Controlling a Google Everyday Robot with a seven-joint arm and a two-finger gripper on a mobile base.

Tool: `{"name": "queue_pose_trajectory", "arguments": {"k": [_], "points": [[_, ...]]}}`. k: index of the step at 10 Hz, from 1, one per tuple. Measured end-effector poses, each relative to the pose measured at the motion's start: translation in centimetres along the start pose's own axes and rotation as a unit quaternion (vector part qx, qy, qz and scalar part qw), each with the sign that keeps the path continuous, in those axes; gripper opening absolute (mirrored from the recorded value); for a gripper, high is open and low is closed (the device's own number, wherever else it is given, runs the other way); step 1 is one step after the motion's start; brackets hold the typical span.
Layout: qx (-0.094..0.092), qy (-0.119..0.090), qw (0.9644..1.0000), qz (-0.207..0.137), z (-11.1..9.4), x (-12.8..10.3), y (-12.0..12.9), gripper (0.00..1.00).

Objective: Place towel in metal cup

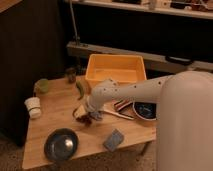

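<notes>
The gripper (87,118) is seen low over the middle of the wooden surface (55,122), at the end of the white arm (130,92), which reaches in from the right. The fingers are spread wide, and nothing is seen to be gripped between them.

The metal cup (71,75) is placed upright near the back edge of the surface, at the left of the yellow tub (116,70). What is inside the cup cannot be made out.

A light green cup (41,86) is seen at the back left, and a white ribbed cup (33,106) stands in front of it near the left edge. A dark round dish (61,144) is placed at the front, with a flat blue-grey pad (114,140) to its right. A dark bowl (145,110) is partly covered by the arm on the right side. A small green object (80,90) lies between the metal cup and the gripper.
</notes>
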Motion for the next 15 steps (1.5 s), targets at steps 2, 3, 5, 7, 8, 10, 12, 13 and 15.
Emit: {"name": "queue_pose_trajectory", "arguments": {"k": [2, 3, 5, 7, 8, 10, 12, 13, 15], "points": [[0.006, 0.007, 1.0, 0.001, 0.3, 0.1, 0.0, 0.79], [0.01, 0.009, 0.9999, 0.002, 0.4, 0.2, -0.1, 0.79], [0.01, 0.01, 0.9999, -0.004, 0.6, 0.0, 0.4, 0.78], [0.008, 0.011, 0.9999, -0.009, 0.9, -0.2, 0.9, 0.58], [0.008, 0.011, 0.9999, -0.01, 0.9, -0.2, 1.0, 0.5], [0.008, 0.015, 0.9998, -0.014, 1.2, -0.2, 1.3, 0.28], [0.008, 0.02, 0.9996, -0.017, 1.5, 0.0, 1.5, 0.1], [0.006, 0.024, 0.9995, -0.02, 1.6, 0.1, 1.7, 0.02], [0.003, 0.025, 0.9995, -0.02, 1.6, 0.1, 1.8, 0.0]]}}
